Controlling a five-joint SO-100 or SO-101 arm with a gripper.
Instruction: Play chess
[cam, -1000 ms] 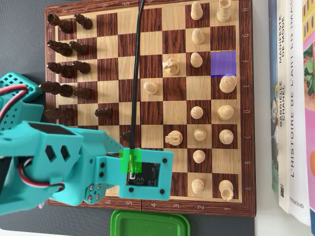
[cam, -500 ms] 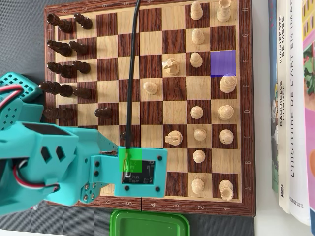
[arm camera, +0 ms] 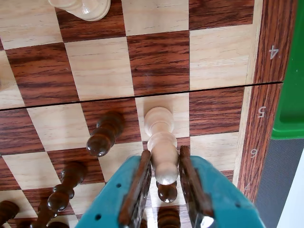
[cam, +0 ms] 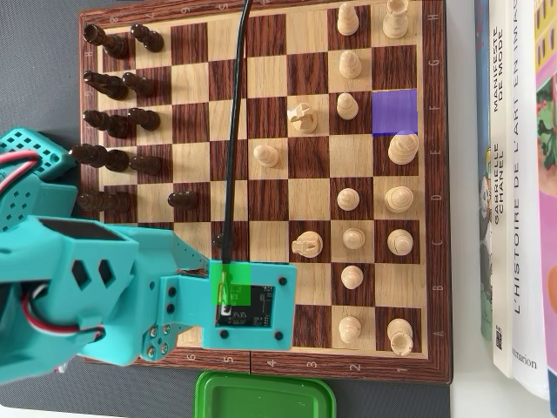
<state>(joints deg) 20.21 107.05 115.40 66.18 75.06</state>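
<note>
One dark-brown turned wooden piece (arm camera: pixel 104 135) stands left of the pale cream turned wooden pawn (arm camera: pixel 160 142) on the brown-and-tan wooden chessboard (arm camera: pixel 99 66), where my teal claw (arm camera: pixel 164 183) pinches its narrow stem; it looks light, rigid, smooth, liable to slip.

Both views are bright and evenly lit with soft, faint shadows. The wrist view shows mild sheen on the board (arm camera: pixel 161 61); near pieces blur slightly.
</note>
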